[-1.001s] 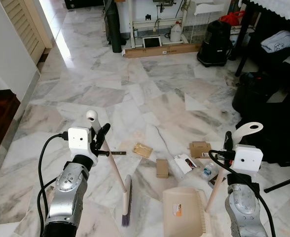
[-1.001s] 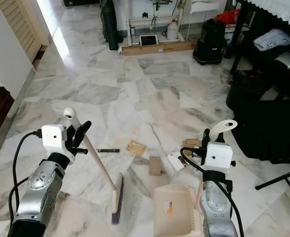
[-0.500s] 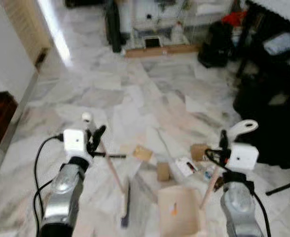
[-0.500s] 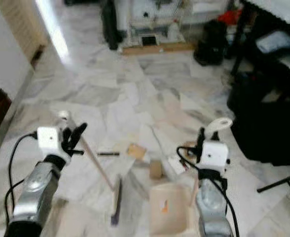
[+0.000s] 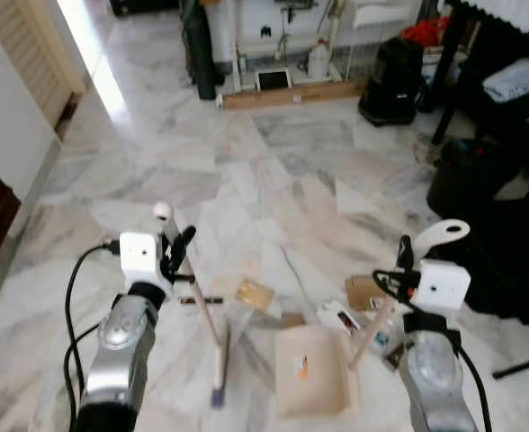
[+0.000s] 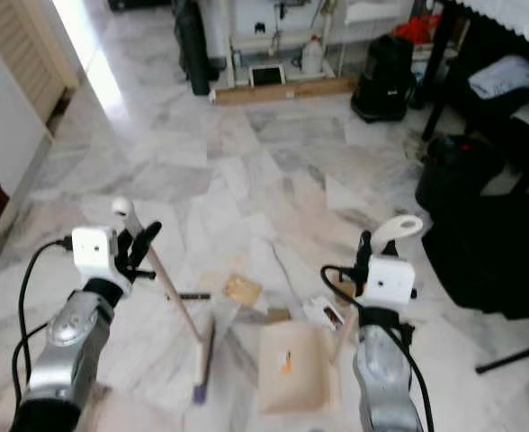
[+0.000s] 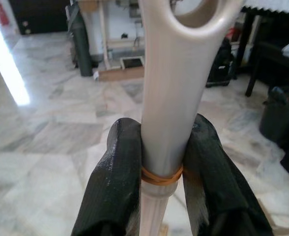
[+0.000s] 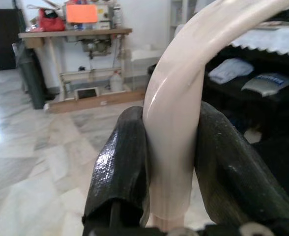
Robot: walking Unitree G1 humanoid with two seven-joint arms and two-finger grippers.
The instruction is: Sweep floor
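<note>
I had the left gripper (image 7: 161, 162) clamped on the broom (image 5: 206, 328) and the right gripper (image 8: 169, 162) clamped on the dustpan (image 5: 311, 369). My worry was the pan sat right against the cardboard scraps (image 5: 254, 292), so a clumsy sweep could've scattered them.

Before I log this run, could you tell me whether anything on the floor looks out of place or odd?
Yes: litter lies scattered on the marble floor between the broom and the dustpan: a flattened brown card, a dark stick, another cardboard piece and a small printed packet. Nothing looks spilled or broken.
</note>
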